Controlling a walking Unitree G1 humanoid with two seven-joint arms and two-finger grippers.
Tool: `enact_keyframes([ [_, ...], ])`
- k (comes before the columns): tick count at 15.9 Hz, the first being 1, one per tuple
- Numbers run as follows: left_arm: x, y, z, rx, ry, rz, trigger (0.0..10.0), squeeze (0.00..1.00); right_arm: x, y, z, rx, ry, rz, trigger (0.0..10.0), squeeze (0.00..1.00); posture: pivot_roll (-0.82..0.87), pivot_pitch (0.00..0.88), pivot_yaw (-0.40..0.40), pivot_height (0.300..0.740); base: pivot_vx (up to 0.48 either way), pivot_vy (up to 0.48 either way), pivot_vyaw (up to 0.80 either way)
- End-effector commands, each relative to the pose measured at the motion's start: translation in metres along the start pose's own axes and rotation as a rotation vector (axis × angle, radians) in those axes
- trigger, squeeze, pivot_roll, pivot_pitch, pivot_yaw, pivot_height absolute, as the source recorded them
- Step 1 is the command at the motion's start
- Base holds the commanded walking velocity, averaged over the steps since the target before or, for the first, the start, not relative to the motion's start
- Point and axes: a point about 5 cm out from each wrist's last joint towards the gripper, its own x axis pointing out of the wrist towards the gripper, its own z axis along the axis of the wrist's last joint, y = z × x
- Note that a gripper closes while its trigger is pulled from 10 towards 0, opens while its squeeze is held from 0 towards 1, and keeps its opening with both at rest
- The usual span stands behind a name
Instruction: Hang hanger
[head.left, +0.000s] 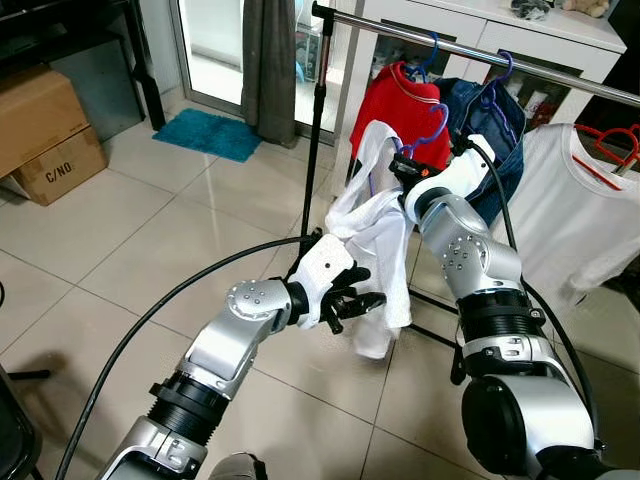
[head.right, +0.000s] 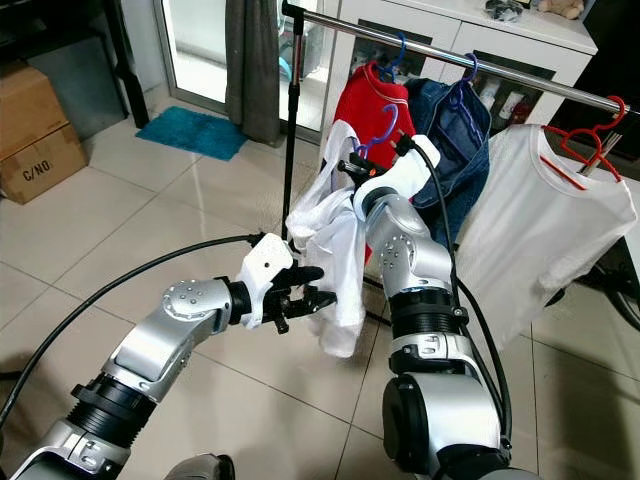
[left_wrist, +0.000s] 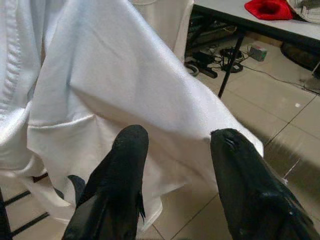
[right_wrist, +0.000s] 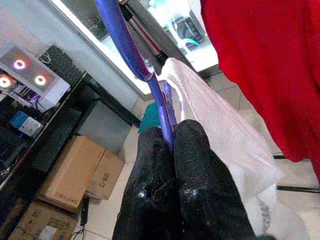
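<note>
Left gripper: jaws spread, with the lower hem of the white shirt just beyond the fingertips; judged to be standing by to steady the cloth.
White shirt: draped from the purple hanger, hanging below the right jaws and ahead of the left jaws.
Right gripper: jaws pressed together on the purple hanger's neck, the hook rising above the fingertips so it could be lifted over the rail.
Rail: above and beyond the right jaws; hook not yet on it.
Red shirt: already hung, just behind the right jaws.
</note>
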Motion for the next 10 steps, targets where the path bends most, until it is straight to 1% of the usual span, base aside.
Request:
enact_keyframes([
  [1,0.0026,-0.0017,0.0016,0.015,0.000,-0.009,0.0,0.00,0.0013,0.0007,0.0160,0.009,-0.061,-0.001,10.0,0.00,0.00,0.000,-0.090,0.740,0.000,0.000,0.00],
  [3,0.0044,-0.0036,0.0009,-0.010,-0.013,-0.028,0.0,0.00,0.0021,0.0008,0.0169,0.015,-0.065,-0.001,10.0,0.00,0.00,0.000,-0.087,0.740,0.000,0.000,0.00],
  [7,0.0062,-0.0030,-0.0019,-0.040,-0.020,-0.031,0.0,0.00,0.0023,0.0024,0.0174,0.021,-0.068,0.003,10.0,0.00,0.00,0.000,-0.085,0.740,0.000,0.000,0.00],
  [10,0.0068,-0.0022,-0.0021,-0.068,-0.045,-0.038,0.0,0.00,0.0022,0.0032,0.0186,0.024,-0.072,0.006,10.0,0.00,0.00,0.000,-0.083,0.740,0.000,0.000,0.00],
])
